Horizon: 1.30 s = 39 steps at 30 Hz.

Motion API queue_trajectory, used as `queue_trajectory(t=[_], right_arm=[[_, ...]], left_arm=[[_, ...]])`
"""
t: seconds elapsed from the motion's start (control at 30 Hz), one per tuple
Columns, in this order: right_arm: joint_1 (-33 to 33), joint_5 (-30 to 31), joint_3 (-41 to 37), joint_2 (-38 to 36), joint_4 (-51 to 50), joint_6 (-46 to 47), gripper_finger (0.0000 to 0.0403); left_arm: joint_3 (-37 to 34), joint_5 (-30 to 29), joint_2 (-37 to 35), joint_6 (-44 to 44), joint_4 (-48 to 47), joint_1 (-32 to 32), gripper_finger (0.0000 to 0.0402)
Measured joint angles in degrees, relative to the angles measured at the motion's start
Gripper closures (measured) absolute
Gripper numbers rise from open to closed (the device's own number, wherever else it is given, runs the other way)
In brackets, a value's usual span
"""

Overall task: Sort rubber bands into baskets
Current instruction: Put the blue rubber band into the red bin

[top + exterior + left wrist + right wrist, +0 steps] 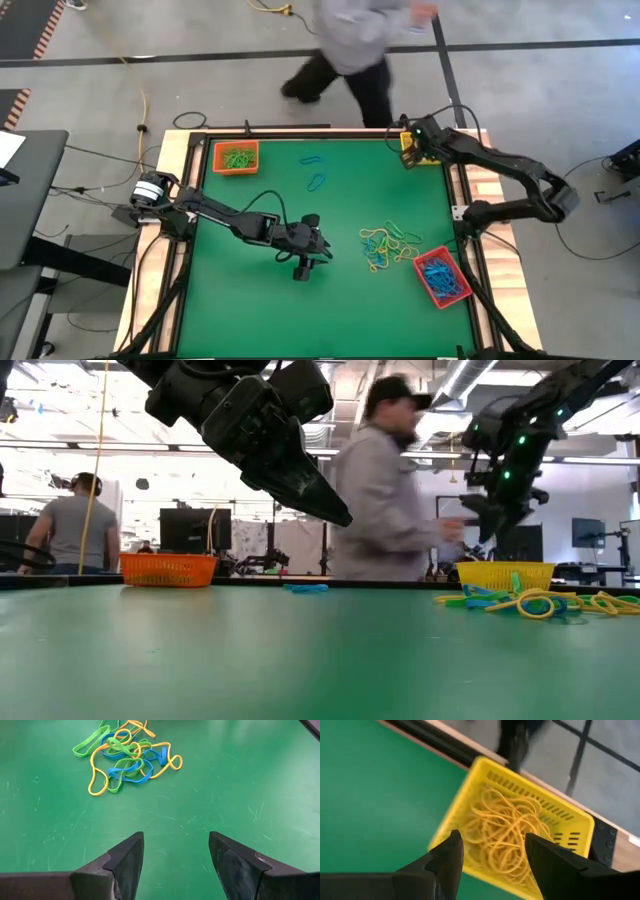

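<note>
Right gripper (492, 852) fingers spread, empty, over yellow basket (575, 822) full of yellow bands (507, 837) at table's far right corner. Left gripper (175, 855) open, empty, mid-table near mixed band pile (127, 755). Orange basket (236, 157) far left, red basket (441, 277) near right.

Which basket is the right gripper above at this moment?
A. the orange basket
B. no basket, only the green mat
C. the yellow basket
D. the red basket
C: the right wrist view shows the right gripper, its fingers open, directly over the yellow basket, which is full of yellow rubber bands.
</note>
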Motion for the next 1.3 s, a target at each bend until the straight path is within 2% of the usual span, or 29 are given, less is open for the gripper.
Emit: queue_trajectory(t=[0.2, 0.4, 0.53, 0.67, 0.87, 1.2, 1.3], right_arm=[[6.6, -3.4, 0.0, -6.8, -2.4, 3.2, 0.0155], [17.7, -7.3, 0.0, -9.8, -1.5, 5.9, 0.0155], [26.2, -6.3, 0.0, -9.0, 2.1, 7.1, 0.0155], [33.7, -4.4, 0.0, -6.8, 7.9, 7.6, 0.0155], [42.5, 2.8, 0.0, -0.6, 17.0, 7.4, 0.0155], [47.9, 5.3, 0.0, 12.4, 24.1, 7.0, 0.0155], [48.8, 5.0, 0.0, 15.0, 26.1, 6.8, 0.0155]], left_arm=[[0.0, -2.1, 0.0, 0.1, -0.5, 0.0, 0.0187], [0.0, -13.2, 0.0, 1.1, -3.1, 0.3, 0.0187], [0.0, -16.4, 0.0, 2.6, -4.4, 1.4, 0.0187], [0.0, -16.6, 0.0, 3.1, -4.8, 3.7, 0.0187], [0.3, -16.8, 0.0, 3.1, -7.8, 9.1, 0.0187], [0.3, -16.3, -3.9, 3.7, -12.1, 18.8, 0.0187], [0.3, -13.9, -5.5, 4.6, -12.9, 22.5, 0.0187]])
